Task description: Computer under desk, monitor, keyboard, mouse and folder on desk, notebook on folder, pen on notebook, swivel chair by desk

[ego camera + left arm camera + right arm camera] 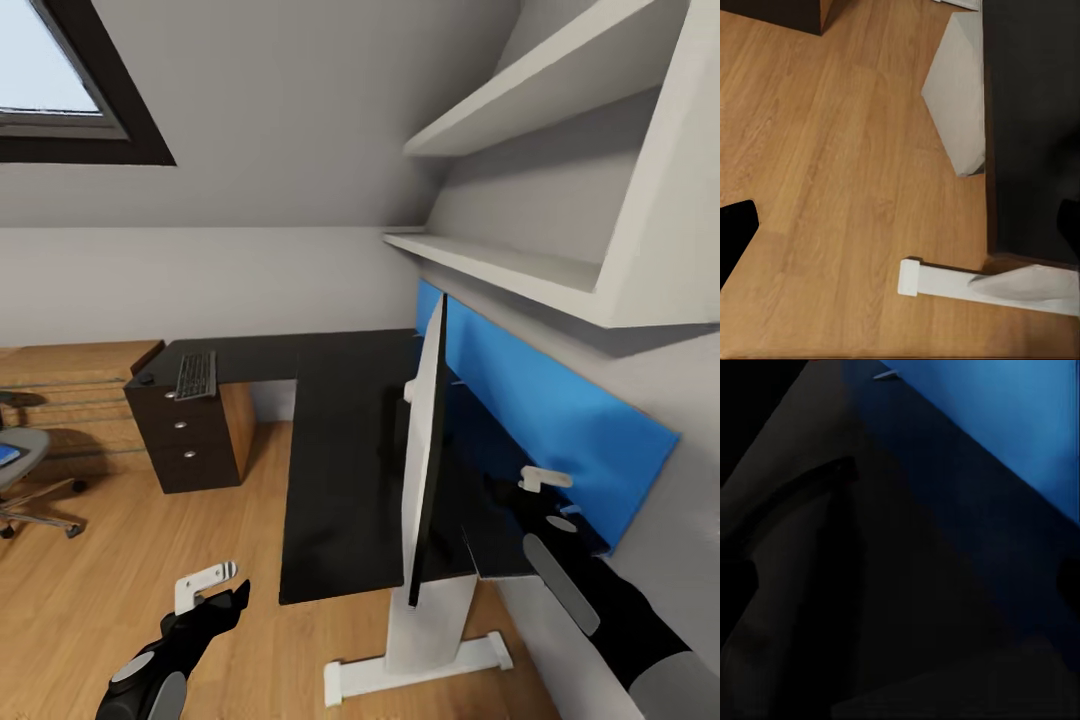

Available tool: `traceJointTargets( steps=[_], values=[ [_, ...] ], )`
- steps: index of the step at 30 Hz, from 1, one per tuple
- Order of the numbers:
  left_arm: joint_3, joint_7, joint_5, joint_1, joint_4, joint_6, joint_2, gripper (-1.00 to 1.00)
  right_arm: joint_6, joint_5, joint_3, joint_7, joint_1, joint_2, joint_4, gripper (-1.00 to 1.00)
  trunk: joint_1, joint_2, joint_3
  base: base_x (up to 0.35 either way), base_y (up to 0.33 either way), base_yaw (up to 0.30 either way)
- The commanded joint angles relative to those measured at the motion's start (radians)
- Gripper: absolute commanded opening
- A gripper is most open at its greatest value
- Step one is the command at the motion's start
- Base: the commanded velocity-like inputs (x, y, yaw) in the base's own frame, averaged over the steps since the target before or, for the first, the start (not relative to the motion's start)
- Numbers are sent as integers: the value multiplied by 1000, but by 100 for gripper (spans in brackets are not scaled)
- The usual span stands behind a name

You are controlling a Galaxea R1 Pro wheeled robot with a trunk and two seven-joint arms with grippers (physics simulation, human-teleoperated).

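Note:
The black desk [340, 470] with its blue back panel [560, 420] runs along the right wall. On it stands the monitor [425, 440], seen edge-on. The keyboard [196, 375] lies at the far left end of the black top, with a small dark object [147, 379] beside it, too small to name. The swivel chair [22, 462] stands at the left edge with the blue folder [6, 455] on its seat. My right gripper [552, 500] hovers open to the right of the monitor, over the desk [945, 585] near the panel [1005, 427]. High over the wood floor my left gripper [222, 585] is open and holds nothing.
A black drawer unit [185, 440] with silver knobs stands under the far left end. White shelves [500, 255] jut out above the desk. The desk's white leg [960, 97] and long foot [975, 281] stand below my left gripper. Wood floor [120, 560] stretches left.

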Motion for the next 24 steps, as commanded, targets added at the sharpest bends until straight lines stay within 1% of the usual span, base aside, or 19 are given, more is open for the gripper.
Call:
traceJointTargets(
  steps=[1, 5, 9, 12, 17, 19, 20, 24],
  values=[
    [0, 7, 11, -1, -1, 4, -1, 100, 1, -5, 2, -12, -1, 0, -2, 100, -1, -1, -1, -324, 93, 0],
    [0, 7, 11, -1, -1, 4, -1, 100, 1, -5, 2, -12, -2, 0, 0, 100, -1, -1, -1, -324, 91, -29],
    [0, 7, 11, -1, -1, 5, 0, 100, -3, -5, 3, -12, -1, 1, 1, 100, -1, -1, -1, -328, 23, -221],
    [1, 7, 11, -1, -1, 5, 0, 100, -7, -5, 3, -13, -1, 1, 1, 100, -1, -1, -1, -330, 9, -130],
    [7, 7, 12, -1, 3, 5, 0, 100, -10, -5, 3, -15, -1, 3, 2, 100, -1, -1, -1, -330, 3, -41],
    [26, 7, 12, -1, 7, 4, 0, 100, -11, -5, 3, -16, -1, 3, 2, 100, -1, -1, -1, -301, 1, -12],
    [42, 7, 12, -1, 9, 4, 0, 100, -11, -5, 3, -16, -1, 3, 3, 100, -1, -1, -1, -223, 0, -7],
    [68, 6, 12, -1, 11, 4, -1, 100, -11, -5, 3, -16, 0, 2, 3, 100, -1, -1, -1, -125, 0, -4]
  ],
)
